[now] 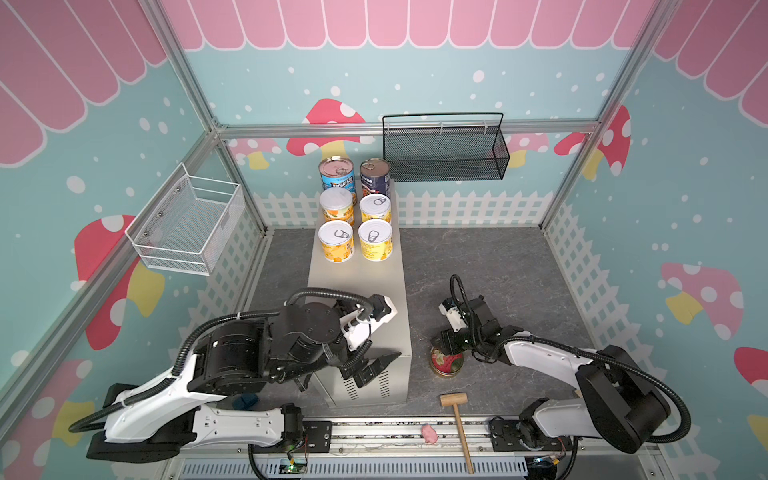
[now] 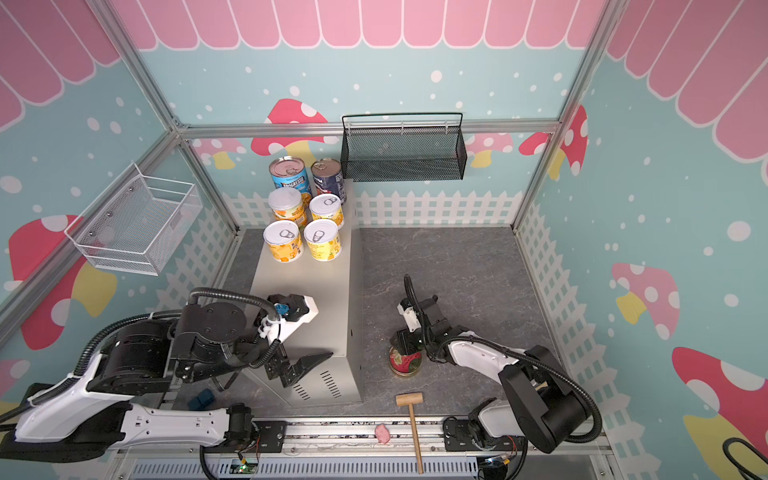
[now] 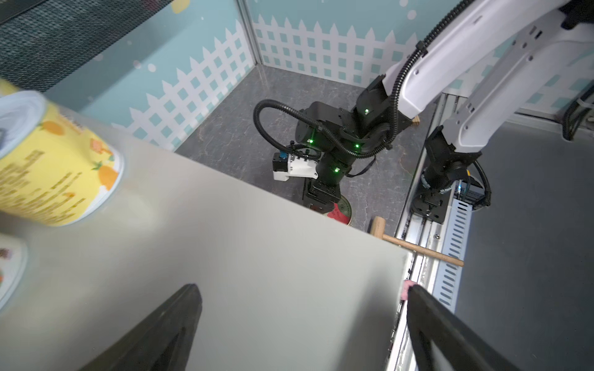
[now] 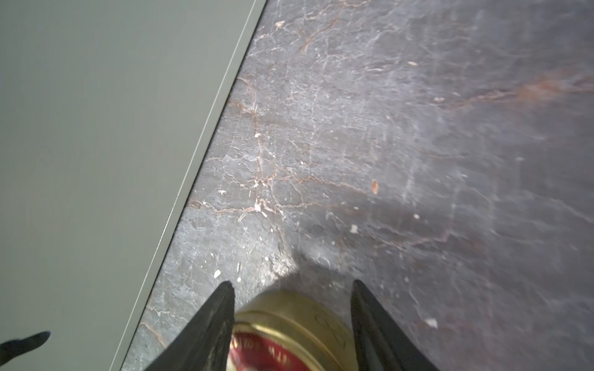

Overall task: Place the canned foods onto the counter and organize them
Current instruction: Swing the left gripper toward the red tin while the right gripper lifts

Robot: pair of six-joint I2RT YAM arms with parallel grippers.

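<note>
The red-lidded tin (image 1: 447,363) sits on the floor (image 1: 498,257) at the counter's (image 1: 357,291) four o'clock, with the right jaws opening at its rim. Lift it straight, clear the counter edge, and set it at six o'clock of the yellow cans (image 1: 375,245). The left jaws, spread wide, hover in that path. The mallet (image 1: 454,401) lies at the tin's six.

Right end effector (image 4: 292,284) has its two black fingers (image 4: 209,324) opening at the rim of the gold tin (image 4: 289,313), with a bit of red lid peeking out between them. Only part of the tin is in shot. Underneath is the dark marbled surface (image 4: 385,144), speckled with pale crumbs. The grey-beige cabinet (image 4: 96,160) runs alongside, near the tin but apart. A black pointed tip (image 4: 29,342) pokes in across the cabinet at the frame edge.
</note>
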